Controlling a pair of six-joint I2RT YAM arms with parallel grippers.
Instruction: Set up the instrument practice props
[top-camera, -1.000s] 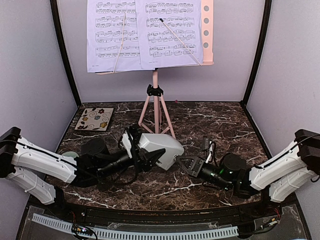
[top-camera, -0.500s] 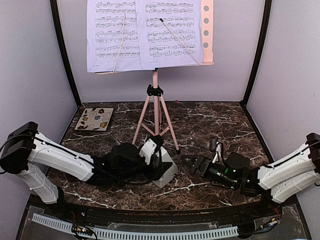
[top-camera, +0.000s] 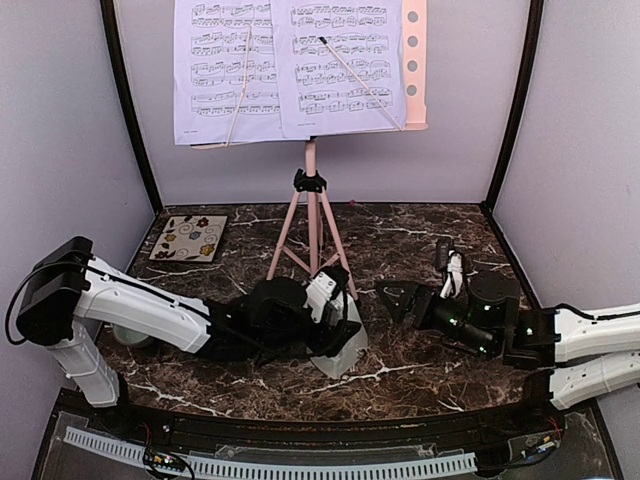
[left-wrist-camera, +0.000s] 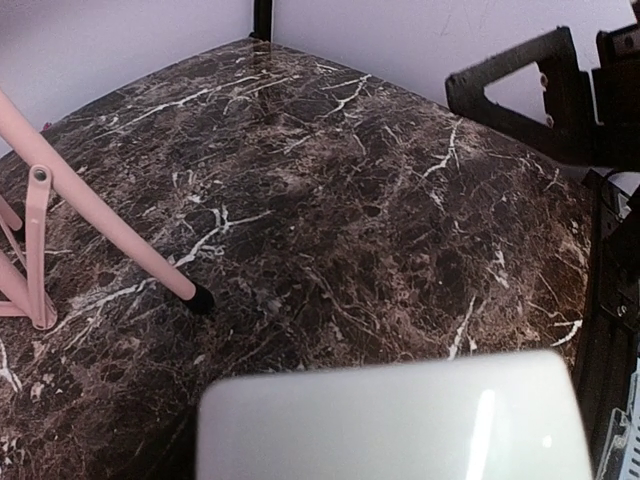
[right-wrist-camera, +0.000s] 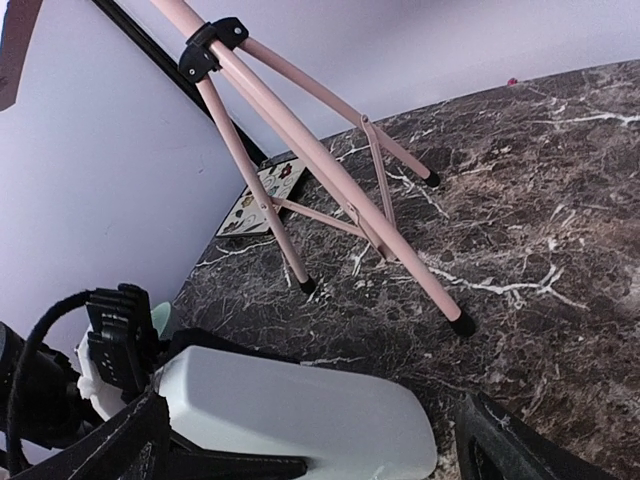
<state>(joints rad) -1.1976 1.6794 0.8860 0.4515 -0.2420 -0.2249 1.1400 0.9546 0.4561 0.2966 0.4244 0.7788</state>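
Since the earlier picture, the metronome (top-camera: 347, 352) is moved down and a little to the right. It is now seen at the lower middle of the top view, just below the feet of the pink music stand (top-camera: 311, 170). The right hand (top-camera: 412, 280) is pulled back toward the right side of the picture and is opened wide with nothing in it. The metronome is gripped by the left hand (top-camera: 333, 322) alone, with the fingers spread partway around its white body. Two sheet-music pages (top-camera: 225, 70) are already set on the stand at the top of the frame.

The metronome is not stood up yet. It is tipped, and its long side seems to run from the left hand toward the lower right of the top view. Whether its base is touching the desk (top-camera: 430, 225) cannot be told. The left hand is right on it, while the right hand is near but apart, to its upper right. So the coming move is best made by the left hand: the wide base is to be turned down and set flat on the desk.
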